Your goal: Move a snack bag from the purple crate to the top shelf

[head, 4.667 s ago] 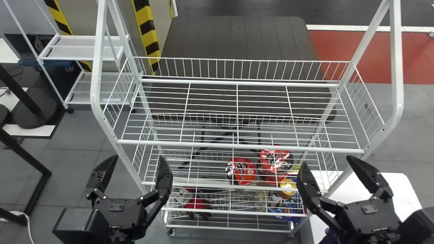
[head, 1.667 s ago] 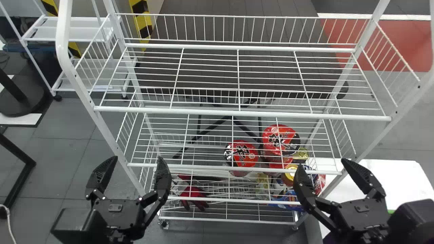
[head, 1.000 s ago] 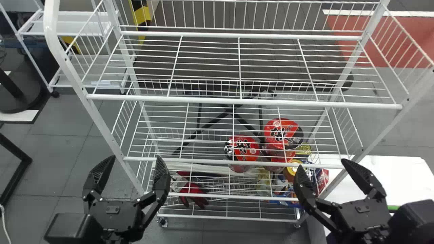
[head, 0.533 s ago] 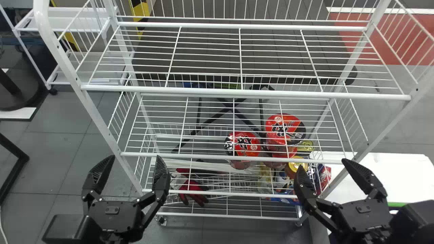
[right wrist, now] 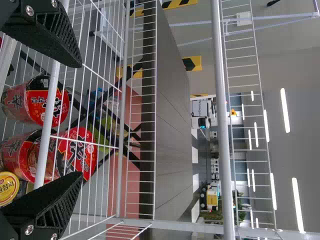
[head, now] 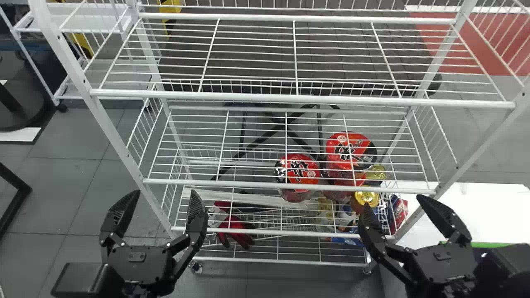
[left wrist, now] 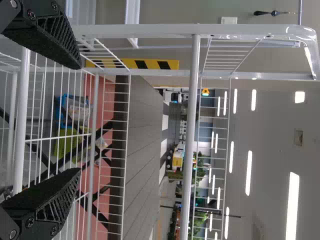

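Note:
In the head view my left gripper (head: 165,193) stands open before the rack's left front, nothing between its fingers. My right gripper (head: 393,200) is open and empty at the rack's right front corner. The white wire top shelf (head: 302,99) lies beyond both. A green edge with dark purple below it, perhaps the purple crate (head: 492,245), shows at the lower right, partly hidden by the right gripper. In the left wrist view the left gripper (left wrist: 80,118) stands open before the rack; in the right wrist view the right gripper (right wrist: 81,120) is likewise open.
Red noodle cups (head: 297,169), a gold-lidded can (head: 367,198) and a red packet (head: 398,211) sit on lower levels. Red gloves (head: 236,231) lie low at left. A white table (head: 484,207) adjoins the rack's right side; another white rack (head: 70,25) stands back left.
The rack appears larger and nearer, its top shelf spreading past the view's upper edge. More white table and the green edge have come in at right. Both grippers remain open, nearly unmoved in view.

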